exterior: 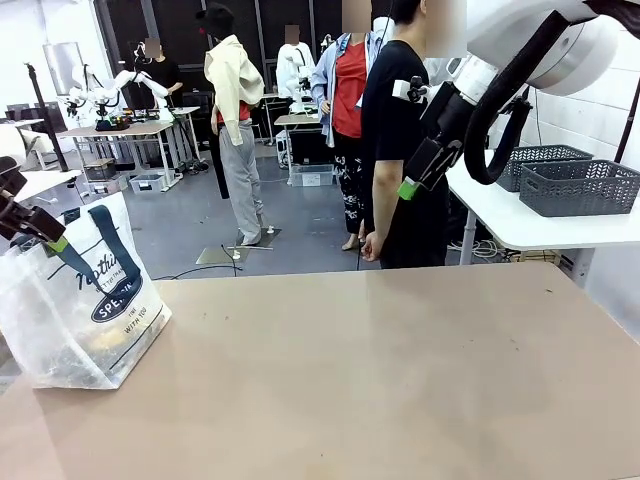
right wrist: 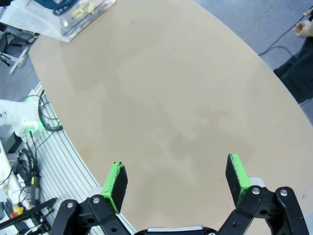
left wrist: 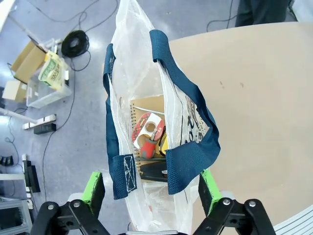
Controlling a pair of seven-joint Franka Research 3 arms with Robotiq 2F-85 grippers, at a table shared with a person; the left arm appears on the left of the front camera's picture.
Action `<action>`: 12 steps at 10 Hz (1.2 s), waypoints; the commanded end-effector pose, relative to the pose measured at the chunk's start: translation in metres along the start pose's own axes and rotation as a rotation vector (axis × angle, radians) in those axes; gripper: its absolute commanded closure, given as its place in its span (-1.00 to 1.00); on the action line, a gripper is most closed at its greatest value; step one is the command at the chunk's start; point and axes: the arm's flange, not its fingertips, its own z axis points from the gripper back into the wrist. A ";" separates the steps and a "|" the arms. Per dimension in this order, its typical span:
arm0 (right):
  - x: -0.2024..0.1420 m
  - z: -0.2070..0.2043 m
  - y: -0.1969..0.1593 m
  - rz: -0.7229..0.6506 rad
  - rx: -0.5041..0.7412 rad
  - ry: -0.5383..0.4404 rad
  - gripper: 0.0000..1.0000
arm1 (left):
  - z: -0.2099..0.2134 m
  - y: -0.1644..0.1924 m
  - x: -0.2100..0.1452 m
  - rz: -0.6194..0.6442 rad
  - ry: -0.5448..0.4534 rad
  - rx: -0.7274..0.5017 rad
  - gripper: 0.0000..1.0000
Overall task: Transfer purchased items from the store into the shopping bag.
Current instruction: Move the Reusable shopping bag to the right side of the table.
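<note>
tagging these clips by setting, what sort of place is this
Most likely a robotics lab or workshop, not a real shop. Other tables with robot arms stand farther back, cables trail over the grey floor, and a shopping bag sits on a plain brown table like a staged prop.

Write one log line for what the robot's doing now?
left gripper: open above shopping bag | right gripper: open, empty | items: in bag

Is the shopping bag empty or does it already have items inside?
Not empty. The left wrist view looks down into the open shopping bag: a tan spiral notebook lies inside with small red and yellow pieces on it.
</note>
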 end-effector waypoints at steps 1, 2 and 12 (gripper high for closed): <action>0.001 0.000 0.001 -0.015 0.005 0.005 -1.00 | 0.006 0.004 -0.003 -0.030 0.013 0.031 -1.00; 0.001 0.000 0.001 -0.015 0.005 0.005 -1.00 | 0.000 0.000 0.000 0.000 0.000 0.000 -1.00; 0.001 0.000 0.001 -0.015 0.005 0.005 -1.00 | 0.057 -0.036 0.059 -0.460 -0.158 -0.274 -1.00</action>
